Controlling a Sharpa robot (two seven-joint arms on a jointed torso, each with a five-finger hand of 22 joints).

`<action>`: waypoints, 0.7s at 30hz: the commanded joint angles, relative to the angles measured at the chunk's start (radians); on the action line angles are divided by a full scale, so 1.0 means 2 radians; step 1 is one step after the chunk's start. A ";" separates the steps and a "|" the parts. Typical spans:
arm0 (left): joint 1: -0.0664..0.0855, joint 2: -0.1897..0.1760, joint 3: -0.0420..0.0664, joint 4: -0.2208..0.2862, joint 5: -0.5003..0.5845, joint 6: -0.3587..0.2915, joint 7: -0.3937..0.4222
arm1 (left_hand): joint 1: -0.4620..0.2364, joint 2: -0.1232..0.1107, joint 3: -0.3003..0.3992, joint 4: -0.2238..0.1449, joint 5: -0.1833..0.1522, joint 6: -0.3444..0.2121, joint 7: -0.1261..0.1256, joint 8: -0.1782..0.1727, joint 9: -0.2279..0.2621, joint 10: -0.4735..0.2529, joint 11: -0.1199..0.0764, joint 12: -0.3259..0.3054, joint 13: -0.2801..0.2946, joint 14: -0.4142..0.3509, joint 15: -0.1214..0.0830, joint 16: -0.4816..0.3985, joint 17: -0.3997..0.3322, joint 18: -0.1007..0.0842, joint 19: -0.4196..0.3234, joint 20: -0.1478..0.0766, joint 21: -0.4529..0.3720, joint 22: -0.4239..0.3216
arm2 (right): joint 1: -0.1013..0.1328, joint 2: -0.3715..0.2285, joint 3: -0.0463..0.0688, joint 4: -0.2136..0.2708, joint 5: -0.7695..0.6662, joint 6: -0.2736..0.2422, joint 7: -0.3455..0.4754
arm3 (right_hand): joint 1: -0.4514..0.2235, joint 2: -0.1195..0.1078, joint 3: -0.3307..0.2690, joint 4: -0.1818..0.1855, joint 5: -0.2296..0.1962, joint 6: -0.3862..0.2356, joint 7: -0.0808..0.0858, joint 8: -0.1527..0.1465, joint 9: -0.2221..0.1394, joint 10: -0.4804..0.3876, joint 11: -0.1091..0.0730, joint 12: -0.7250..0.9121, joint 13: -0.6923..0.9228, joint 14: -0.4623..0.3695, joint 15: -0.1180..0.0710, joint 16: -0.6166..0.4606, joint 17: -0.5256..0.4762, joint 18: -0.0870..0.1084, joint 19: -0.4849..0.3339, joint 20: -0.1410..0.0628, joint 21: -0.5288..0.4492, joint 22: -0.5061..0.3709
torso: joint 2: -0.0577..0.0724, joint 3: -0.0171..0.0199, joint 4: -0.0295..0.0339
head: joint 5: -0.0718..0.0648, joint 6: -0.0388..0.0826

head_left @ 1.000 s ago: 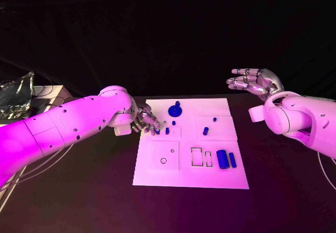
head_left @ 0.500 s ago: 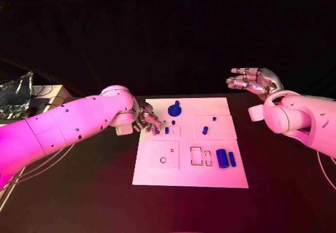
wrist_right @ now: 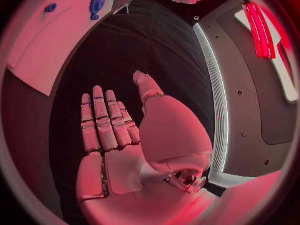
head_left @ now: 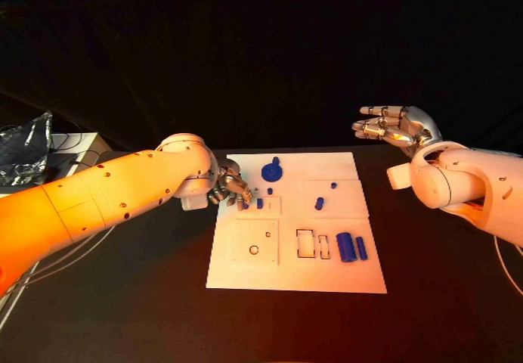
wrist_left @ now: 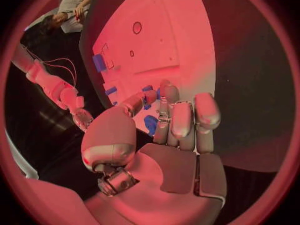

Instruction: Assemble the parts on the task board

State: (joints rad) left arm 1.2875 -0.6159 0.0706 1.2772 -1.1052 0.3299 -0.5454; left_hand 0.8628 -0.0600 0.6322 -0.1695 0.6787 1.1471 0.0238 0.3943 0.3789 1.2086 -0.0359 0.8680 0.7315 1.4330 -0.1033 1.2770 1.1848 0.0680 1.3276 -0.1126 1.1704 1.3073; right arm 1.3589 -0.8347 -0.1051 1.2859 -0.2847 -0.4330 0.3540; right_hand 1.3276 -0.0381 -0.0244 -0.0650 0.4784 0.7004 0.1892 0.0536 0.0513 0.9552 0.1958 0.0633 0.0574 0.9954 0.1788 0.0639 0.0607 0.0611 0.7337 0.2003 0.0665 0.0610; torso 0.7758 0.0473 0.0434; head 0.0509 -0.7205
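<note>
Just beyond the left hand fingertips, a small blue peg stands in the task board, long axis upright (fingers curled, grasp unclear). Right hand empty, spread, well apart.

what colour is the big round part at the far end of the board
Blue; the round part on the white task board shows best in the head view.

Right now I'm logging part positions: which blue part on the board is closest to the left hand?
The small blue peg beside the left hand, its fingertips right over it. The round disc, other pegs and the cylinders lie farther right.
</note>
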 commanded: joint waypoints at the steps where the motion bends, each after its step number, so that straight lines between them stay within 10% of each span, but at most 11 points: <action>1: -0.006 0.000 -0.005 -0.001 -0.026 0.013 -0.006 | 0.012 0.009 0.066 -0.058 0.004 0.001 -0.001 0.000 0.001 0.010 -0.014 -0.003 0.001 0.001 0.001 -0.002 0.000 -0.007 -0.002 -0.003 0.001 0.051 | 0.000 0.000 0.000 0.001 -0.002 0.009 0.004 | -0.003 0.000 0.000 -0.001 0.001 0.000 0.028 -0.002 0.000 -0.001 0.002 -0.002 0.000 0.000 0.001 -0.002 -0.001 -0.002 -0.002 0.000 -0.001 -0.001 | 0.000 -0.0002 0.0004 | 0.000 0.000; 21: -0.006 -0.005 -0.006 -0.001 -0.041 0.008 -0.009 | 0.008 0.006 0.076 -0.059 0.010 0.004 -0.003 0.000 0.003 0.013 -0.015 -0.001 0.003 0.001 -0.001 0.002 0.003 -0.008 0.001 -0.005 0.007 0.054 | 0.000 0.000 0.000 0.001 -0.002 0.010 0.004 | -0.003 0.000 0.000 -0.001 0.001 0.000 0.028 -0.002 0.000 -0.001 0.002 -0.002 0.000 0.000 0.001 -0.002 -0.001 -0.002 -0.002 0.000 -0.001 -0.001 | 0.000 -0.0002 0.0004 | 0.001 -0.001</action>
State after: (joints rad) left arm 1.2832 -0.6204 0.0646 1.2833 -1.1561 0.3281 -0.5354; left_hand 0.8641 -0.0613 0.6446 -0.1571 0.6894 1.1510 0.0201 0.3885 0.3835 1.2090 -0.0357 0.8678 0.7357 1.4329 -0.1033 1.2769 1.1895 0.0680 1.3313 -0.1162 1.1786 1.3073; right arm 1.3586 -0.8342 -0.1050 1.2866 -0.2847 -0.4307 0.3537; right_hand 1.3277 -0.0382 -0.0244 -0.0649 0.4784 0.7004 0.1892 0.0536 0.0513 0.9552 0.1958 0.0633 0.0574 0.9953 0.1788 0.0639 0.0607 0.0612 0.7337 0.2002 0.0665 0.0610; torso 0.7759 0.0466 0.0439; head 0.0520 -0.7224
